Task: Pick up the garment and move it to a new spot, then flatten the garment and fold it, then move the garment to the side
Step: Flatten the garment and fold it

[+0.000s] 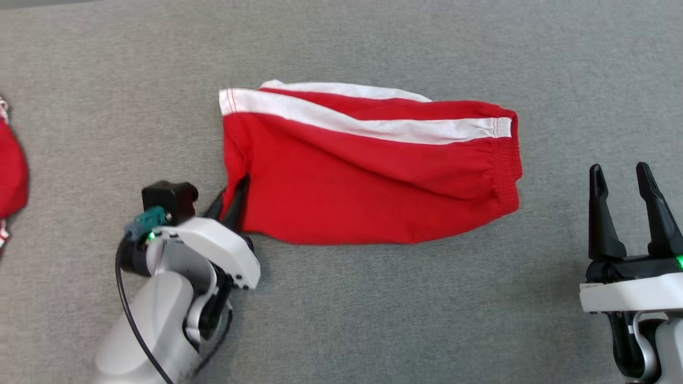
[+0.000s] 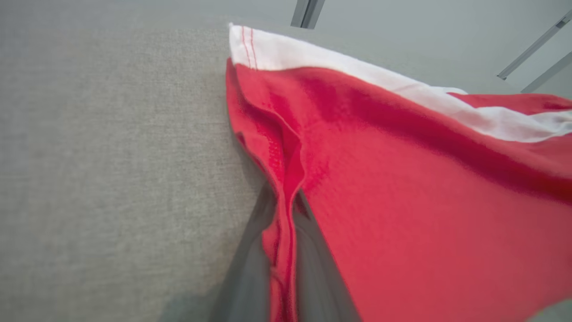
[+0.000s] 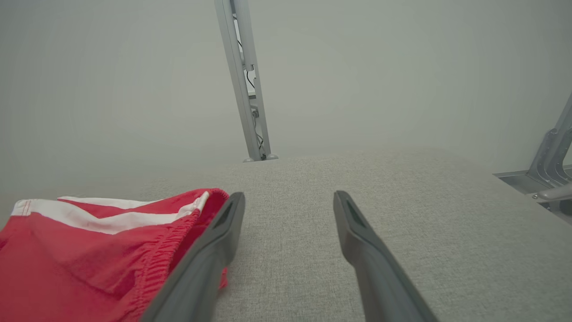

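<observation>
Pinching the near-left hem corner of the red shorts, the left gripper is pressed together on a fold of cloth; the right gripper hangs spread just off the waistband. Shorts lie mid-table, roughly flat. Best to seat the right on the waistband corner before lifting; bare room near and far, another red cloth at the left edge.

Bright, even, diffuse light, faint soft shadows; left wrist view blurred close up, backgrounds hazy.
</observation>
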### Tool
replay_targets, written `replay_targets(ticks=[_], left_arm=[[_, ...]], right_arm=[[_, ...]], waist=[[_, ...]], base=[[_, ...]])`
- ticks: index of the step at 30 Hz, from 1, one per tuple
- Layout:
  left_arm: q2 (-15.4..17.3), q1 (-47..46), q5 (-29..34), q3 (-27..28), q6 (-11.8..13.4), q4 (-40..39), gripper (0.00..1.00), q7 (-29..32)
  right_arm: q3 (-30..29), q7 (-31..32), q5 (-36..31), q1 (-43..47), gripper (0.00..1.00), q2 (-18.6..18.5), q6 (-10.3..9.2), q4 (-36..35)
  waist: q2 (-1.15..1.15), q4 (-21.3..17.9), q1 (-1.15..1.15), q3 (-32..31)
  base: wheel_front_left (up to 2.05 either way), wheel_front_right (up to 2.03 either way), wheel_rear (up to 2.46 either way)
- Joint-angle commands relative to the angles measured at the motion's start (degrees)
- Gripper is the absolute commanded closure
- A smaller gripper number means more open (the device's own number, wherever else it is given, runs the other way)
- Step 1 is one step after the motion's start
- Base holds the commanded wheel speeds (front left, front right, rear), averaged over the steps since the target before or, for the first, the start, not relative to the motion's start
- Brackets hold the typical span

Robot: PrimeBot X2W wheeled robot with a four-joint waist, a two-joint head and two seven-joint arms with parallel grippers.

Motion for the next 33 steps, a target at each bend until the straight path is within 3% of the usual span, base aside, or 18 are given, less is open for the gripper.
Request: replay_targets(ticks=[1,4,5,6,7,11,16,22,33], left_arm=[[0.2,1.4,-0.5,0.0,0.7,-1.5,1.0,0.2],[0.2,3.7,-0.3,-0.1,1.9,-4.4,0.96,0.0],[0.2,4.2,-0.3,-0.3,2.1,-4.9,0.71,0.3],[0.2,4.5,-0.2,-0.3,2.5,-5.5,0.03,0.1],[0.3,4.7,-0.1,-0.4,2.6,-5.8,0.0,0.1],[0.5,5.1,1.0,0.1,4.0,-7.0,0.0,-2.2],[2.1,5.3,6.9,1.5,8.9,-9.8,0.0,-10.2],[3.9,7.6,13.9,5.6,12.4,-19.6,0.0,-12.5],[5.7,14.0,16.0,7.3,12.6,-23.7,0.0,-12.5]], right_arm=[[-0.4,0.3,0.0,0.4,0.0,-0.5,0.0,-0.1],[-0.8,0.8,0.1,0.7,0.0,-0.7,-0.01,-0.2],[-0.8,0.9,0.1,0.7,0.0,-0.7,-0.01,-0.2],[-0.9,1.1,0.0,0.6,0.0,-0.7,0.0,-0.1],[-0.9,1.4,-0.1,0.5,0.0,-0.8,-0.01,0.0],[-0.5,1.8,-0.2,0.2,0.0,-0.9,0.0,0.2],[-0.5,2.5,-1.1,-0.3,0.0,-1.0,0.0,0.0],[-1.4,4.6,-3.6,0.0,0.0,-0.3,-0.01,-0.5],[-1.4,6.4,-5.4,1.3,0.0,0.9,0.0,-0.6]], waist=[[0.0,1.3,0.0,-0.8],[0.0,2.3,0.0,-1.2],[0.0,2.5,0.0,-1.3],[0.0,2.6,0.0,-1.5],[0.0,2.7,0.0,-1.7],[0.0,2.7,0.0,-2.6],[0.0,2.5,0.0,-4.5],[0.0,3.3,0.0,-7.2],[0.0,3.9,0.0,-9.2]], base=[[0.0,0.0,0.0],[0.0,0.0,0.0],[0.0,0.0,0.0],[0.0,0.0,0.0],[0.0,0.0,0.0],[0.0,0.0,0.0],[0.0,0.0,0.0],[0.0,0.0,0.0],[0.0,0.0,0.0]])
